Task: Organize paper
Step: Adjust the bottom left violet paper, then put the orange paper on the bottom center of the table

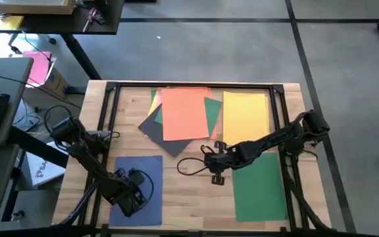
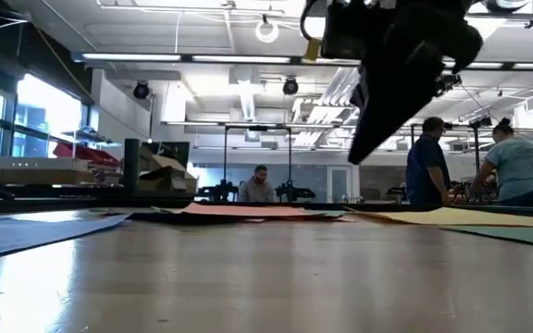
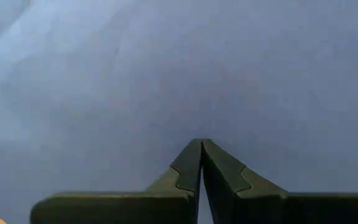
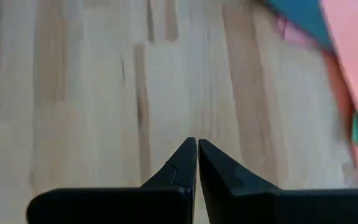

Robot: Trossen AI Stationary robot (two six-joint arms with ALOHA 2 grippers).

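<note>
Blue paper fills the left wrist view, lying directly under the left gripper, whose jaws are pressed together. Over bare table at the middle, the right gripper also has its jaws together, holding nothing; orange paper, yellow paper and green paper lie nearby.

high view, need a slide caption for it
Left claw on the blue sheet, right claw above bare table beside scattered paper.

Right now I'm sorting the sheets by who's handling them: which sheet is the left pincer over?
The blue sheet, lying alone at the table's near left; the left pincer hangs shut over it. The other sheets lie farther right.
</note>
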